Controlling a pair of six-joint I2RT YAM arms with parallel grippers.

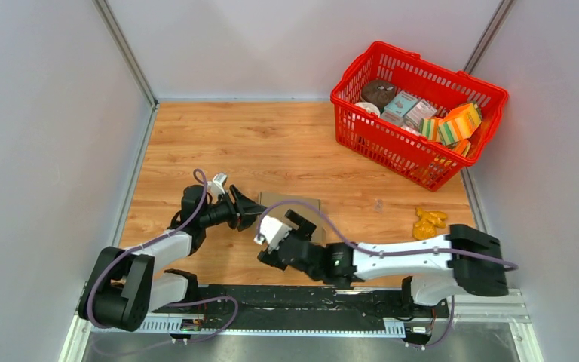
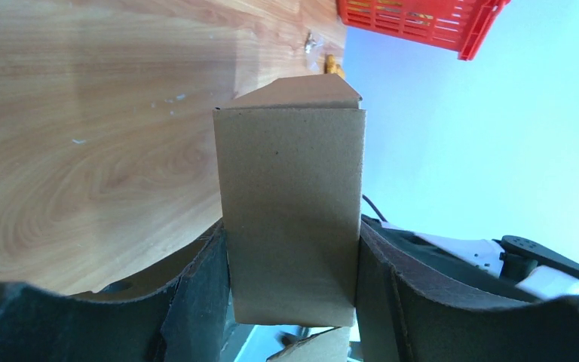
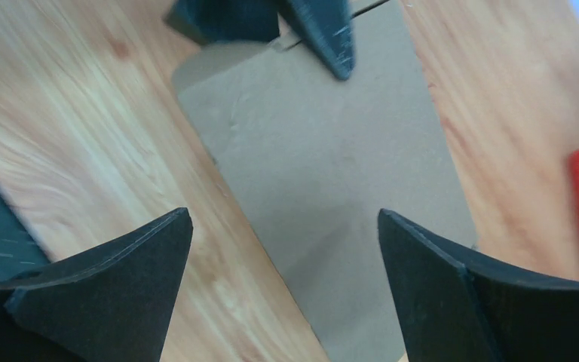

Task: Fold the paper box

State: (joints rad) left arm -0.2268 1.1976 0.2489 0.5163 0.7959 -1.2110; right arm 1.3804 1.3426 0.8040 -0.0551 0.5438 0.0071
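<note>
Near the middle of the table's [image 1: 271,136] near edge, well apart from the red basket [image 1: 445,69] in the far right corner, the two arms meet over the paper box [image 1: 286,197].

The biggest risk, as I judge it, is the whole box swinging or sliding. The left gripper [image 1: 252,211] pinches it from the left end only, with a finger pressed on each side wall. A push from the right arm at the free end could twist the box out of that hold or skate it across the smooth wood.

Next is crushing. The walls are thin card, and a hard squeeze or an off-centre press could dent a panel or crease it off the fold line.

The right gripper [image 1: 286,224] hangs just above the box with its fingers spread wide, touching nothing. If it comes down skewed, a fingertip could catch an edge and reopen a fold.

The smallest risk is that the end flap springs back rather than seating.

The box [image 2: 290,211] is plain brown and unprinted, already raised into a small rectangular shape with flat, clean faces. Its far end shows a flap [image 2: 301,92] sloping inward, seemingly not fully tucked. From above, the top panel [image 3: 332,196] carries only faint scuffs.
</note>
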